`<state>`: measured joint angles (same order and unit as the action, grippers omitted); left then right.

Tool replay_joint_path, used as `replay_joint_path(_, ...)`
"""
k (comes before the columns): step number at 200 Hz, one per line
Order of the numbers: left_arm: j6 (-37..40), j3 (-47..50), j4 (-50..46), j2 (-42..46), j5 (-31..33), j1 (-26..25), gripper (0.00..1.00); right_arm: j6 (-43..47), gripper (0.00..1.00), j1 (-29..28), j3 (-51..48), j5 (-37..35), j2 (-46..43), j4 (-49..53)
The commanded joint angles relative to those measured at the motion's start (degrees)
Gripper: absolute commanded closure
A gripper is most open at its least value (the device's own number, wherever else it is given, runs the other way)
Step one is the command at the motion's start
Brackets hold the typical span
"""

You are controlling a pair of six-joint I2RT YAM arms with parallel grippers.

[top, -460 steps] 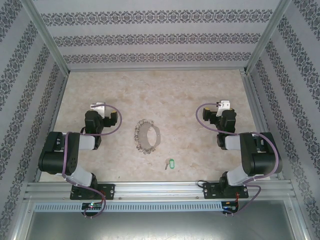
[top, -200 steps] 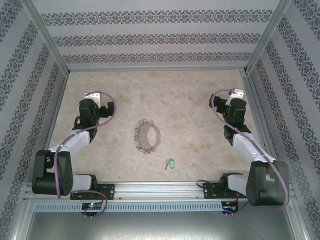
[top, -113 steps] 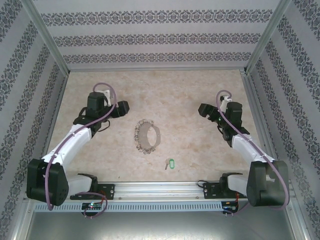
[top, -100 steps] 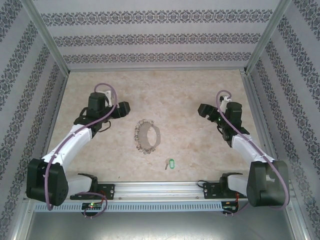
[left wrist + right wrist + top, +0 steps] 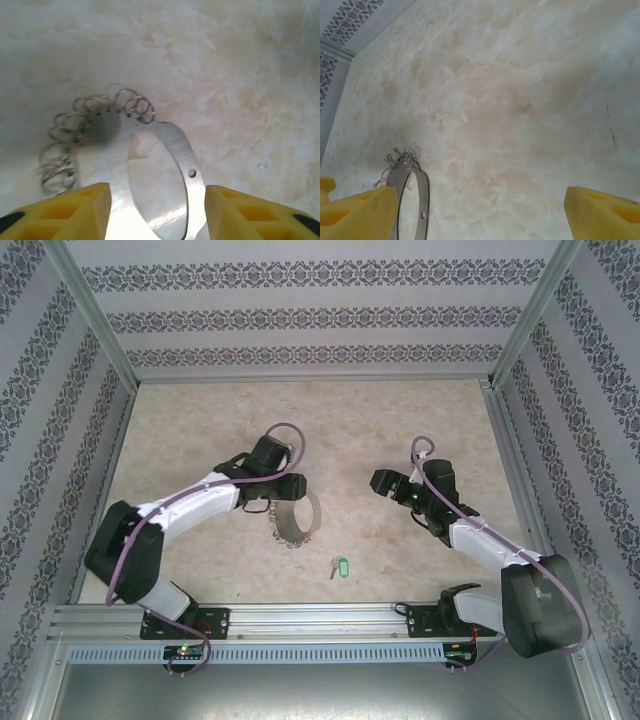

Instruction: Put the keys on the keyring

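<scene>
judging by its look, the keyring (image 5: 192, 165) will handle light and slippery: a thin, shiny flat band lying on the table (image 5: 350, 420), with small loose rings strung along one side that should flop and rattle when it is lifted. the bare stretch of band is the better place to pinch (the little rings would likely roll under a pad). it lies low, so a finger probably has to slide under an edge or squeeze the loop across its width.

the left gripper (image 5: 157, 210) hangs right over it, its yellow fingers (image 5: 75, 210) set at a middling gap with the band lying between them; whether the pads press on the metal i cannot tell. the right gripper (image 5: 480, 210) is spread wide and empty, with the ring just ahead of its left finger.

the keys (image 5: 340, 566), a small metal key on a green tag, rest flat on the table apart from both sets of jaws, on the base side of each. small, light and thin, they look easiest to take by the plastic tag.
</scene>
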<state>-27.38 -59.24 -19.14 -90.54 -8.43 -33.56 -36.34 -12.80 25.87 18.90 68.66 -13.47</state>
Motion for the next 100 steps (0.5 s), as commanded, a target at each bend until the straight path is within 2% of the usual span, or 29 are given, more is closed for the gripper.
replay_joint_path(1, 0.9, -4.5, -3.0, -4.9, 4.2, -2.7, 0.55, -1.2, 0.14, -1.3, -1.1, -3.5, -0.5, -0.8)
replay_joint_path(41, 1.1, -10.9, -5.0, -12.8, 8.2, -5.4, 0.67, -0.9, 0.14, -2.8, -0.8, -5.1, 0.6, -1.0)
replay_joint_path(100, 0.8, -13.2, -6.6, -15.7, 14.7, -7.8, 0.71, -0.5, 0.14, -4.1, 0.7, -5.7, 3.5, -1.8)
